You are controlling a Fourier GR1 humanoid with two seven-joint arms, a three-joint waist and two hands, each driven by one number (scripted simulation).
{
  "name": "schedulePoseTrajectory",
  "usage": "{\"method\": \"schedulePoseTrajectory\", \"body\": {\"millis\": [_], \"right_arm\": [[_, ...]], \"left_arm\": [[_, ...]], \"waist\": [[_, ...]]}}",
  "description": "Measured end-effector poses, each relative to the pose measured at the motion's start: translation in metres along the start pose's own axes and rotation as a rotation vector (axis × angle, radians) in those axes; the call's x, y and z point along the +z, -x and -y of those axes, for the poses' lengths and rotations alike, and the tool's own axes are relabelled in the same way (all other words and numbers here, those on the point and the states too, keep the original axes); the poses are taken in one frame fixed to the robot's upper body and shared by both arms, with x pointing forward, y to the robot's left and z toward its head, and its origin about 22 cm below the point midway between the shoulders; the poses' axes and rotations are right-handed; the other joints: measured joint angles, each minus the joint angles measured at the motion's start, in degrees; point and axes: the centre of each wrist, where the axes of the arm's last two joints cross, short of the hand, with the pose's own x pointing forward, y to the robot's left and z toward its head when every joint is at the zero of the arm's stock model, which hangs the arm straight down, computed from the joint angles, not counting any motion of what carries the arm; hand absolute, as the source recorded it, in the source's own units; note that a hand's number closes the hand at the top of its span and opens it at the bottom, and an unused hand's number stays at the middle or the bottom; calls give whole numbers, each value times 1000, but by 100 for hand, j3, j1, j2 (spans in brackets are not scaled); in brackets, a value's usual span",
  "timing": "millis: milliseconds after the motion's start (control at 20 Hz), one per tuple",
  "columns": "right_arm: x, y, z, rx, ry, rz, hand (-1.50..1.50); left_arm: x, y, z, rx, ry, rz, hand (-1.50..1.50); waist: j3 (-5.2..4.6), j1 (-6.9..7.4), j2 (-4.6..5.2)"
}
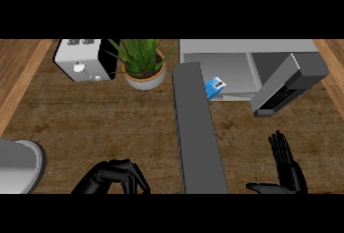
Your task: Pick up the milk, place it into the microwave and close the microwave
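A brown worktop [101, 123] seen from above. At the far side sits a grey microwave [222, 63] with its door [199, 132] swung wide open toward the viewer. A small blue milk carton [215, 87] stands at the front of the microwave's opening, just behind the door. The left hand [114, 177] is low at the near edge, fingers curled, holding nothing. The right hand [285, 168] rests open, fingers straight, right of the door. The milk looks placed; closing the door appears to be what remains

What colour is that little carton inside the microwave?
The milk carton is blue with a white patch, seen in the head view.
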Motion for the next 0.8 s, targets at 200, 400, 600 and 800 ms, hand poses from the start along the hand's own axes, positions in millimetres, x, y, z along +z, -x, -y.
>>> {"method": "schedulePoseTrajectory", "body": {"millis": [200, 400, 600, 800], "right_arm": [[28, -5, 10, 5, 8, -3, -150], [41, -15, 21, 8, 20, 4, -150], [53, -29, 34, 7, 28, 16, -150], [57, -41, 41, 5, 18, 40, -150]], "left_arm": [[-22, 8, 11, -14, 95, -22, 150], [-41, 15, 24, -18, 218, -64, 150], [-60, 24, 45, -28, 307, -84, 150], [-78, 34, 72, -79, 362, -62, 150]], "waist": [[1, -19, 6], [2, -22, 8], [4, -27, 6], [2, -47, 7]]}}
